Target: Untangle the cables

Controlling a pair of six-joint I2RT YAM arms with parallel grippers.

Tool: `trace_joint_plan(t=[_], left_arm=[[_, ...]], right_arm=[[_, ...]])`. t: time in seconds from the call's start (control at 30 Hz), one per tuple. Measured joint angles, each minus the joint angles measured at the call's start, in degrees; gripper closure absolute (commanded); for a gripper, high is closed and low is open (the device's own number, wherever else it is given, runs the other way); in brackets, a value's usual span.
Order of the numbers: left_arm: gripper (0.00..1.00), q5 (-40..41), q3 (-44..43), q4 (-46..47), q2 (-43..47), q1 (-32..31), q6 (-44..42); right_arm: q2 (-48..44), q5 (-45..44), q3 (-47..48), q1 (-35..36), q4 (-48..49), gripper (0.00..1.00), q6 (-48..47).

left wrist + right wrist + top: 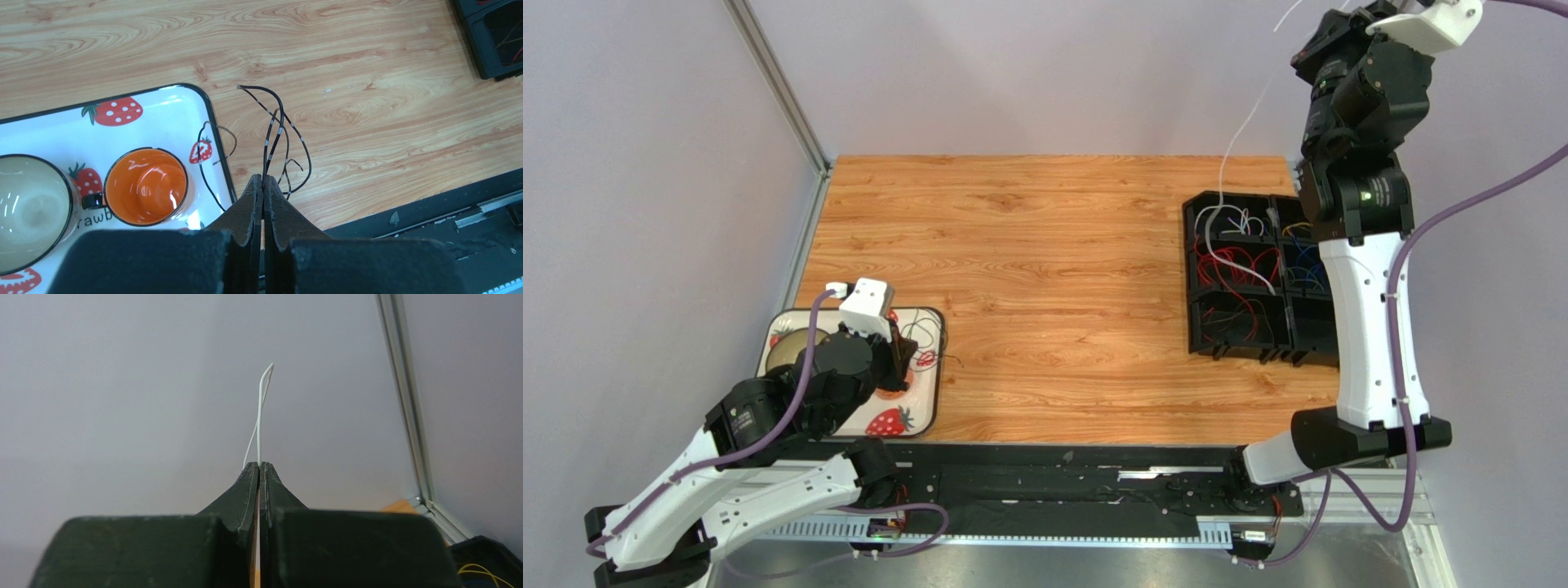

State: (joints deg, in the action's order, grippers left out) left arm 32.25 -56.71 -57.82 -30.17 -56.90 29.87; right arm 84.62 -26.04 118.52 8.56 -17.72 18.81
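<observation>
1. Closest to me, the left gripper (263, 184) has its fingers pressed together on a small bunch of dark cables (279, 131), pinched right at the tips.
2. Just ahead of those tips, the dark cables fan out in thin loops with pale bands, over the wooden table (368, 73). To the left of the fingers sits a strawberry tray (169, 125) with an orange cup (145, 185) on it. One dark strand drapes over the tray's rim.
3. Farther off, the black box (1193, 282) holds the other coloured cables (1247, 263): red, white, blue and yellow, curled in separate compartments.
4. Farthest and highest, the right gripper (259, 468) is clamped on a white cable (261, 410). The cable pokes out beyond the tips, doubled over, and trails down below the gripper into the box's far-left compartment.
5. I'd say the step in hand is drawing that white cable free of its neighbours. The next move likely calls for more lift, done gently, until the tail clears the box without dragging the red loops along.
</observation>
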Motion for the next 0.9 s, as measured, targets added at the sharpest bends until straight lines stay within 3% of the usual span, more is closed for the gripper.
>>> trace_joint_plan(t=[0.37,0.57,0.9], left_arm=[[1.0,-0.2,0.0,0.02,-0.13,0.0,0.0],[1.0,-0.24,0.0,0.07,-1.31,0.0,-0.02],[1.0,-0.07,0.0,-0.02,-4.44,0.0,0.02]], right_arm=[[-13.55,-6.97,-14.14,-0.13,-0.11,1.0,-6.05],[-20.96,-8.33,-23.89,-4.31,0.68,1.0,-8.0],[-17.97,-0.48,-24.22,-9.57,0.63,1.0,-8.13]])
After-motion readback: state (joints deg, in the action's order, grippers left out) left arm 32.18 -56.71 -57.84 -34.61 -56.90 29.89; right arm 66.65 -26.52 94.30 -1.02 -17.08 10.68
